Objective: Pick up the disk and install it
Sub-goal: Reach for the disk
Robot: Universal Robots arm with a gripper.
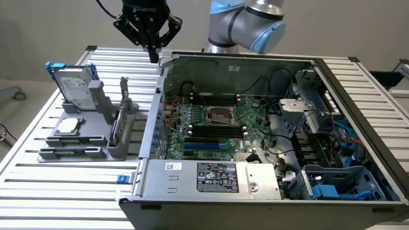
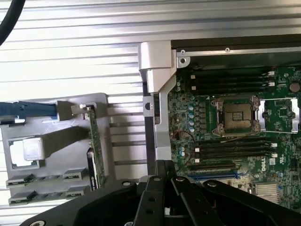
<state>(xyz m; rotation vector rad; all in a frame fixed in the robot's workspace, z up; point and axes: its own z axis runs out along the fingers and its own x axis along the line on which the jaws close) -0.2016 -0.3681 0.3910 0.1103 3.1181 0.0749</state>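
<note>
The gripper (image 1: 153, 55) hangs in the air with its fingers pressed together and nothing between them. It sits above the side wall of the open computer case (image 1: 156, 115), on the exterior view's left. In the wrist view, the case's metal corner post lies directly beneath it.

Treat the task as being at the approach stage: the disk (image 1: 72, 89) is not yet picked up. You find it standing upright in the grey stand (image 1: 96, 143) on the bench (image 1: 38, 191), well apart from the gripper and nearer the camera. Its white label faces out and its blue bracket shows at the top corners.

By this reading, a grasp calls for the fingers to be spread first. The gripper then has to be brought over the disk's top edge and lined up with its thin side.

Note the following items close to the disk:
- A narrow circuit card (image 1: 119, 122) stands on edge in the same stand, just beside the disk's slot. It may crowd the fingers.
- A small flat silver chip (image 1: 68, 125) lies in a recess in front of the disk. Do not confuse it with the disk.

Inside the case, the motherboard (image 1: 217, 127) and loose black cables (image 1: 275, 141) lie exposed. A blue caddy (image 1: 326, 191) sits in the bay at the exterior view's lower right.
</note>
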